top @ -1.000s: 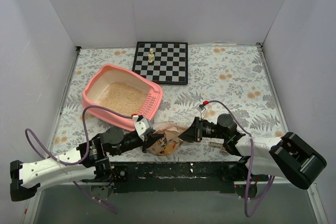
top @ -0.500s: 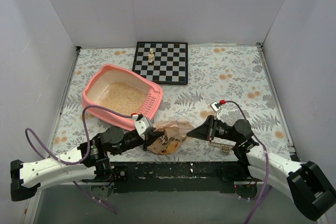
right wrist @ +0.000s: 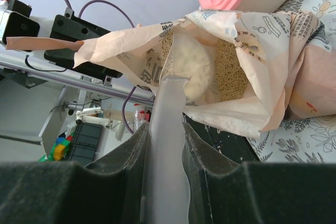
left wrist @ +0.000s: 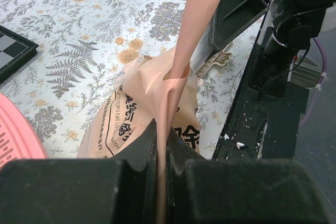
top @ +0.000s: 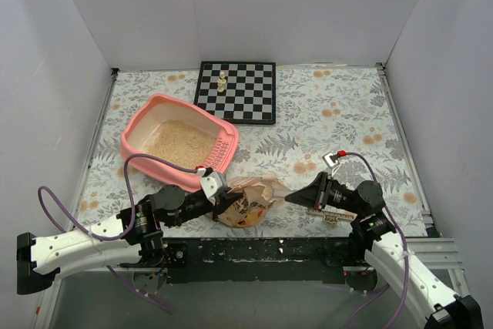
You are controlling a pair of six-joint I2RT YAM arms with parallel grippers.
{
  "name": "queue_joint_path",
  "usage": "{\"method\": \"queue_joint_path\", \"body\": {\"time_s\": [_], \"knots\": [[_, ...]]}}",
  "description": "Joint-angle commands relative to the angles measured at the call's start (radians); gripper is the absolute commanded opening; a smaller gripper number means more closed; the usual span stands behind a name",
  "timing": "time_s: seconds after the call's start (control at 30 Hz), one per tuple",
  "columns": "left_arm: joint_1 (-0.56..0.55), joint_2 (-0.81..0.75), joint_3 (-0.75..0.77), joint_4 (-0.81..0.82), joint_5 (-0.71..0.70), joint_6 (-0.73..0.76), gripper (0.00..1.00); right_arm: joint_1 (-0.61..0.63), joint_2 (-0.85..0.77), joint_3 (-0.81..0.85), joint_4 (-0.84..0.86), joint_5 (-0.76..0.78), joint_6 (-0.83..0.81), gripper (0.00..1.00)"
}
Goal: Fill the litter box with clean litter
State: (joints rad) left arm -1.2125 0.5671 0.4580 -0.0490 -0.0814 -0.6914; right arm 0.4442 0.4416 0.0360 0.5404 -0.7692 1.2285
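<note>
Litter box (top: 154,163) beyond left claw (top: 224,204)

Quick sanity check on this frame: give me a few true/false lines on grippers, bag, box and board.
1. The left gripper is shut on an edge of the litter bag. True.
2. The litter box is empty. False: tan litter covers its floor.
3. The right gripper clamps the handle of the clear scoop, whose bowl is in the bag's open mouth. True.
4. The chessboard is bare. False: one light chess piece stands on it.
5. The bag lies inside the litter box. False: it lies on the table, near the front edge, in front of the box.
</note>
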Motion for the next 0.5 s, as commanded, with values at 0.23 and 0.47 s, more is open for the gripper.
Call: {"method": "queue_joint_path", "body": {"time_s": [0.23,0.47], "knots": [[-0.001,0.013,0.002,0.078,0.031,0.001,0.0,-0.018,-0.277,-0.17,-0.38,0.083,0.034,0.01],[-0.001,0.011,-0.001,0.081,0.031,0.0,0.0,-0.018,-0.53,-0.124,-0.649,0.151,0.08,0.01]]}}
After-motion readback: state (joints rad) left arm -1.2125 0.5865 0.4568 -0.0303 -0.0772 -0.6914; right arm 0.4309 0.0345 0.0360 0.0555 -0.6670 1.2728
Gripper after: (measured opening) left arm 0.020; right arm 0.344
